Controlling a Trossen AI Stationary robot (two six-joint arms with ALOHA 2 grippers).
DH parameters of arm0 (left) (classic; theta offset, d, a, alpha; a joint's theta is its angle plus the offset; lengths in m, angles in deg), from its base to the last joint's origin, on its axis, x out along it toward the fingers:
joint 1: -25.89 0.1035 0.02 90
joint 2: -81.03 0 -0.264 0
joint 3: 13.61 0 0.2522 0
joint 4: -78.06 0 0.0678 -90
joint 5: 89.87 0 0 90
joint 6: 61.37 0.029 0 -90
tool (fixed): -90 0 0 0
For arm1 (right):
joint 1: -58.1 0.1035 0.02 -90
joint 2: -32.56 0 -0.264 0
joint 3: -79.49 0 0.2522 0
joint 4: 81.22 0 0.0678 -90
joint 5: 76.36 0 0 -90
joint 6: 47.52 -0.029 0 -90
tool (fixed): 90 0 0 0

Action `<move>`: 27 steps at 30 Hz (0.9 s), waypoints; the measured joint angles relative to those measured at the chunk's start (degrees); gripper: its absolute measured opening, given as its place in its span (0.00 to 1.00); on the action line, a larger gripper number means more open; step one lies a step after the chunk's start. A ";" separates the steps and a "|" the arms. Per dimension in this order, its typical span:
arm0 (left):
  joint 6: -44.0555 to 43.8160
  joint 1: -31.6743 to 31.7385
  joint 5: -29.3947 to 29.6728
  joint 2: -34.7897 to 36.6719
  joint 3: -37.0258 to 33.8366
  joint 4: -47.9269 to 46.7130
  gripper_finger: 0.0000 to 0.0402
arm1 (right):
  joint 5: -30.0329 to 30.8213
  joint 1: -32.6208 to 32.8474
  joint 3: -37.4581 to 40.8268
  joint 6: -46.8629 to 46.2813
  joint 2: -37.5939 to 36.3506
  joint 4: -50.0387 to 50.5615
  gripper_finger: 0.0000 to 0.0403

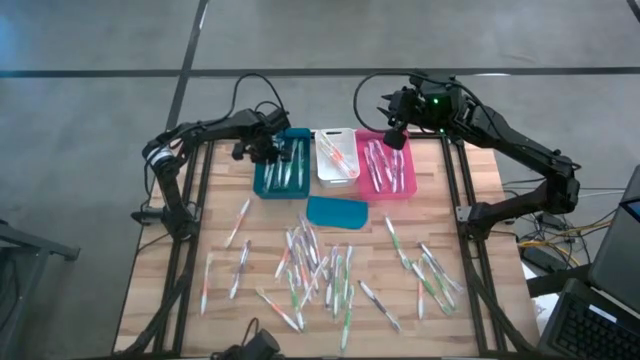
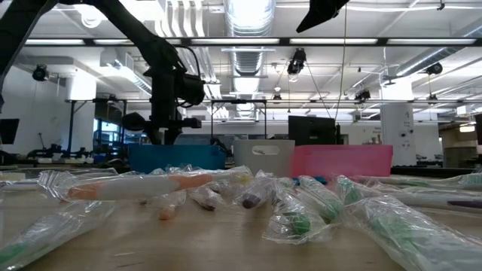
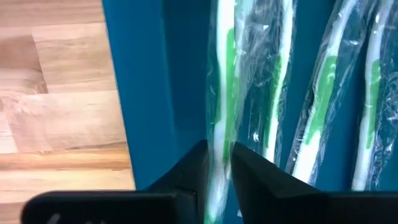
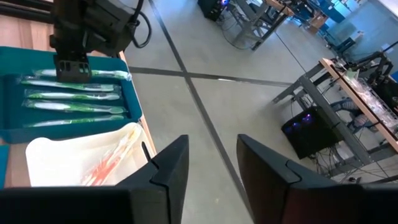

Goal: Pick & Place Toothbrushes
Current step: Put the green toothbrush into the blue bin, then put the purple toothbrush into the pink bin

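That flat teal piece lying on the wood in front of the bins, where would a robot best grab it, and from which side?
Probably by one of its long edges, coming straight down from above. The flat teal piece lies flat on the table, apart from the toothbrushes, so only a thin rim offers anything to pinch. The edge facing the bins looks clearest. Its thickness cannot be judged.

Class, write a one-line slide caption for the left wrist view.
Left gripper straddles a plastic-wrapped green-and-white toothbrush inside the teal plastic bin.
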 joint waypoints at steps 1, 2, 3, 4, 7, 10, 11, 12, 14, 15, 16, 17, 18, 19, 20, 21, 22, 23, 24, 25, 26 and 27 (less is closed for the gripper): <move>0.02 0.10 0.09 0.00 0.00 0.00 0.20 | 0.00 0.00 0.00 0.00 0.00 0.00 0.33; 0.03 0.14 0.13 0.00 0.00 0.01 0.22 | 0.00 0.00 0.00 0.00 0.00 0.02 0.34; 0.04 0.20 0.17 0.00 0.00 0.03 0.24 | 0.00 0.00 0.00 0.00 0.00 0.02 0.35; 0.07 0.22 0.15 0.00 0.00 0.05 0.26 | 0.00 0.00 0.00 0.02 0.00 0.02 0.35; 0.33 0.24 0.13 0.00 0.00 0.38 0.30 | 0.00 0.00 0.00 0.02 0.00 0.02 0.37; 1.28 0.28 0.13 0.00 0.11 0.28 0.34 | 0.01 -0.02 0.00 0.01 0.00 0.02 0.38; 1.34 0.32 0.13 0.00 0.28 0.29 0.34 | 0.01 -0.02 0.00 0.01 0.00 0.03 0.39; 1.35 0.35 0.12 0.00 0.51 0.26 0.35 | 0.02 -0.02 0.00 0.01 0.00 0.03 0.39; 1.38 0.35 0.04 0.06 1.01 0.26 0.35 | 0.02 -0.02 0.00 0.00 0.00 0.04 0.40; 1.44 0.35 0.04 0.18 1.29 0.24 0.35 | 0.02 -0.02 0.00 0.02 0.00 0.04 0.40; 1.77 0.35 -0.01 0.36 1.64 0.17 0.35 | 0.02 -0.02 0.00 0.02 0.00 0.04 0.40; 2.37 0.35 -0.04 0.51 2.00 0.25 0.35 | 0.02 -0.02 0.00 0.02 0.00 0.04 0.40; 3.28 0.35 -0.07 0.60 2.34 0.28 0.35 | 0.02 -0.02 0.00 0.02 0.00 0.04 0.41; 3.97 0.35 -0.07 0.61 2.64 0.28 0.35 | 0.03 -0.02 0.00 0.02 0.00 0.03 0.41; 4.47 0.33 -0.18 0.61 2.90 0.27 0.35 | 0.04 -0.02 0.00 0.02 0.00 0.04 0.41; 5.10 0.28 -0.65 0.61 3.14 0.24 0.35 | 0.03 -0.02 0.00 0.02 0.00 0.04 0.40; 5.96 0.24 -1.96 0.61 3.51 0.09 0.35 | 0.02 -0.02 0.00 0.02 0.00 0.04 0.40; 6.73 0.15 -3.88 0.61 3.92 0.21 0.35 | 0.04 -0.02 0.00 0.02 0.00 0.04 0.39; 7.77 0.07 -6.02 0.61 4.35 0.22 0.35 | 0.04 -0.02 0.00 0.03 0.00 0.04 0.38; 9.07 -0.04 -8.44 0.63 4.76 0.24 0.35 | 0.04 -0.02 0.00 0.02 0.00 0.04 0.38; 10.14 -0.19 -11.10 0.67 5.16 0.16 0.35 | 0.04 -0.02 0.00 0.03 0.00 0.04 0.37; 11.27 -0.40 -13.34 0.82 5.57 0.11 0.35 | 0.05 -0.02 0.00 0.02 0.00 0.06 0.36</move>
